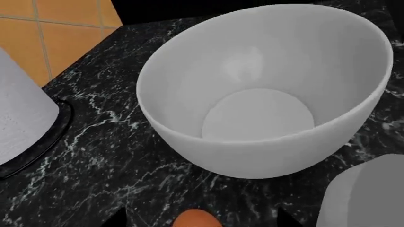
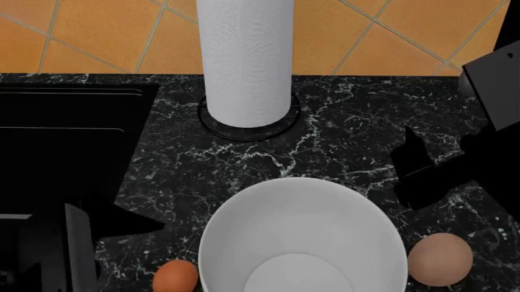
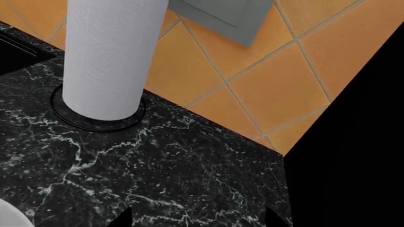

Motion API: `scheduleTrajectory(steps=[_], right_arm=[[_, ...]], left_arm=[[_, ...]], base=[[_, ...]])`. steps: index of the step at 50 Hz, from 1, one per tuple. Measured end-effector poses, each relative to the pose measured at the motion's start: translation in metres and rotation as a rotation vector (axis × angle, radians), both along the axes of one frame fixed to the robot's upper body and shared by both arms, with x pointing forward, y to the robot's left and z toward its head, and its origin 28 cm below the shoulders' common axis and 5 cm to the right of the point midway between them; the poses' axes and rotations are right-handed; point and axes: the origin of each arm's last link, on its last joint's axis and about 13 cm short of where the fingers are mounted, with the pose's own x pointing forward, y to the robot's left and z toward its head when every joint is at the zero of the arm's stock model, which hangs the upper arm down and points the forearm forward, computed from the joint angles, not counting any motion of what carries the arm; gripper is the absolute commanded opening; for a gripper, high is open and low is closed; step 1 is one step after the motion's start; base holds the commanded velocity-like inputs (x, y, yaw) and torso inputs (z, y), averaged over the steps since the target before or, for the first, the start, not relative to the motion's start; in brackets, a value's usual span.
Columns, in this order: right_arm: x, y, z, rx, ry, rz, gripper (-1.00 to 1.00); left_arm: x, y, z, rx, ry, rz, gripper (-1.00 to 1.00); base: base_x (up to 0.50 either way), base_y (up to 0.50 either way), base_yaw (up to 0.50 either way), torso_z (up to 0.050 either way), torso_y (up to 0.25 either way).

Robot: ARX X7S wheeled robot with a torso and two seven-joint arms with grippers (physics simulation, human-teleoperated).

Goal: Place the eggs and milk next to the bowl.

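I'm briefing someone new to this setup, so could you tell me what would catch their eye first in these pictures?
The big white bowl dominates the near counter, empty, with an orange-brown egg at its left and a paler egg at its right. Behind it a tall paper towel roll stands against the orange tile wall. A white container, likely the milk, shows in part in the left wrist view.
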Motion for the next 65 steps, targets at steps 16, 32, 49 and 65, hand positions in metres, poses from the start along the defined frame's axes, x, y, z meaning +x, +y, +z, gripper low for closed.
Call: scheduleTrajectory(steps=[16,32,49,65], right_arm=[[0.000,0.002,0.001,-0.002,0.000,0.002,1.00],[0.000,0.002,0.000,-0.002,-0.001,0.003,1.00],[-0.006,-0.001,0.004,0.009,-0.028,-0.016,1.00],[-0.022,0.000,0.019,0.021,-0.095,-0.036,1.00]], left_arm=[[-0.010,0.009,0.003,-0.014,-0.012,0.027,1.00],[-0.017,0.020,0.009,-0.044,-0.037,0.068,1.00],[-0.035,0.027,0.024,-0.111,-0.083,0.121,1.00],[-0.047,0.039,0.034,-0.196,-0.140,0.194,1.00]], base=[[0.00,0.00,0.00,0.000,0.000],[0.00,0.00,0.00,0.000,0.000],[0.00,0.00,0.00,0.000,0.000],[0.00,0.00,0.00,0.000,0.000]])
